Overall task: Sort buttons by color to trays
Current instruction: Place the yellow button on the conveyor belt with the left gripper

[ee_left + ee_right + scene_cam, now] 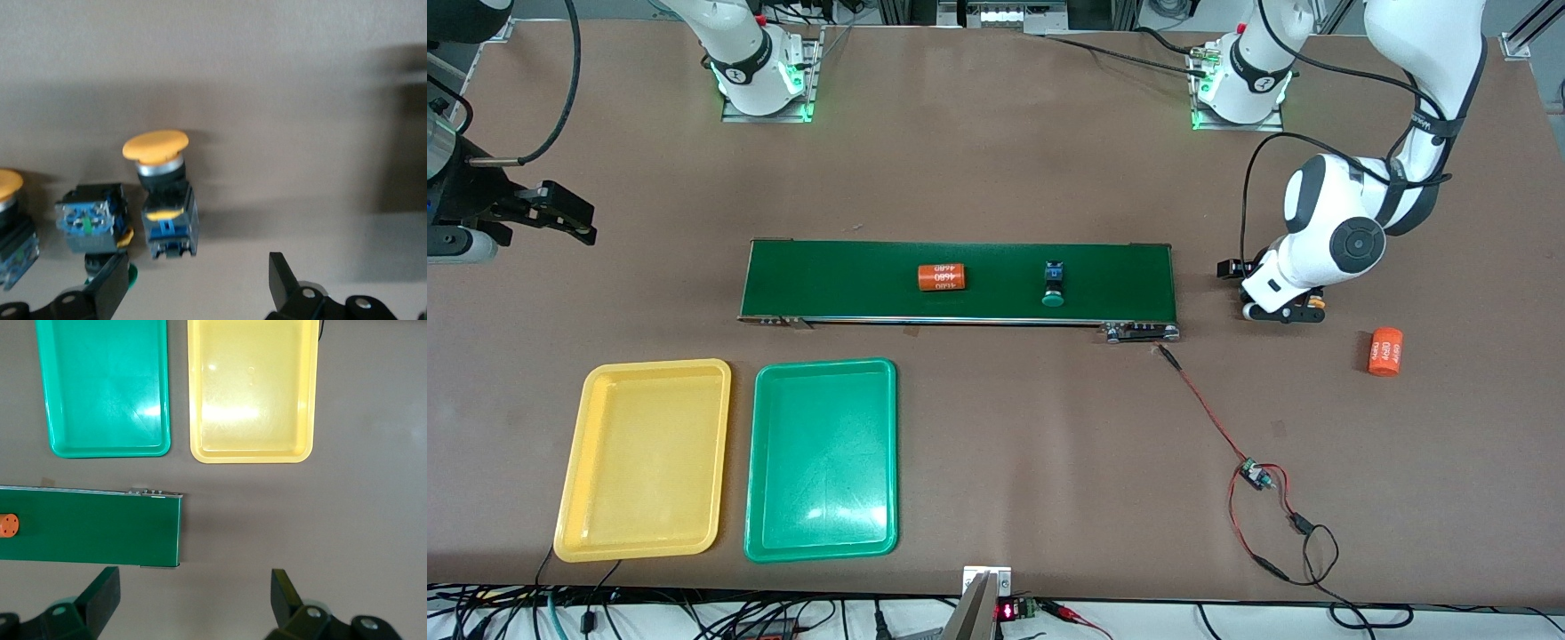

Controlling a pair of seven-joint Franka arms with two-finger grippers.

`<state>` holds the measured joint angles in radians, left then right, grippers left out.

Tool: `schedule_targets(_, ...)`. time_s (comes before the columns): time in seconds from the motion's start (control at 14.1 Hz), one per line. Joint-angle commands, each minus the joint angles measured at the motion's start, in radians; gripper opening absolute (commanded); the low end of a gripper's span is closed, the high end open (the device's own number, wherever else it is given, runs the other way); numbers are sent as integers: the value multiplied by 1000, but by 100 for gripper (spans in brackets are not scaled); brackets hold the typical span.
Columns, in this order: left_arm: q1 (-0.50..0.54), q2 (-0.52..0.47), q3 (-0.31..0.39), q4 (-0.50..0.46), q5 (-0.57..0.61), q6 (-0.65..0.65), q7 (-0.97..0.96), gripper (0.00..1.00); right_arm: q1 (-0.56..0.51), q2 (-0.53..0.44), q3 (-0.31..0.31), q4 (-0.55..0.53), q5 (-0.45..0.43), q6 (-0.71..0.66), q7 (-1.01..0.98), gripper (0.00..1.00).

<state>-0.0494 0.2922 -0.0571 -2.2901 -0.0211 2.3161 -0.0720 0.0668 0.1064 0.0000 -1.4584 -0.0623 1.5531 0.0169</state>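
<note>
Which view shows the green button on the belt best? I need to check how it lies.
The front view: the green button lies on its side on the belt, cap toward the camera. Neither wrist view shows that one; the right wrist view catches only the belt's end.

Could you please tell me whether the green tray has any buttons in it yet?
Empty. The green tray shows only bare floor in the front and right wrist views; the green button lies on the belt.

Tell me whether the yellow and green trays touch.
Apart. The right wrist view shows bare table between the yellow tray and the green tray.
</note>
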Motion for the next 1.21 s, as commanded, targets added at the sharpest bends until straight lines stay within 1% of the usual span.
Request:
schedule_targets(0.0,-17,34,19,0,-20,60,-2,90,-4,-10,5,-7,-4,5,-9,100)
schedule_targets(0.07,-17,38,20,0,-19,62,0,86,-2,-10,5,-7,-4,5,-3,100)
schedule_targets(0.21,-17,51,22,3,-19,63,0,75,-5,-5,6,-8,-2,1,3,100)
schedule_targets(0.28,-17,56,22,3,-20,63,0,63,-2,5,6,-7,-2,-1,1,100)
schedule_targets(0.43,-17,54,22,4,-20,60,-2,35,4,6,11,-2,-4,5,-2,100)
schedule_targets(0.5,-17,48,20,4,-19,55,-2,17,5,7,11,-2,-4,7,-2,100)
schedule_targets(0.57,-17,41,20,8,-19,51,-2,11,4,7,12,-2,-4,7,-2,100)
schedule_targets(0.71,-17,1,22,21,-17,30,0,9,-1,7,12,-2,-2,19,3,100)
schedule_targets(0.78,-17,-17,20,50,-17,-24,0,9,-1,9,12,-2,-2,24,1,100)
schedule_targets(0.99,-29,-53,11,197,-16,-271,-6,9,-4,12,12,-2,-4,25,-2,100)
schedule_targets(1.06,-41,-54,2,224,-22,-314,-20,10,-5,15,12,-2,-2,25,-2,100)
schedule_targets(1.13,-68,-54,-25,230,-23,-323,-52,10,-5,15,12,-2,-2,28,-12,100)
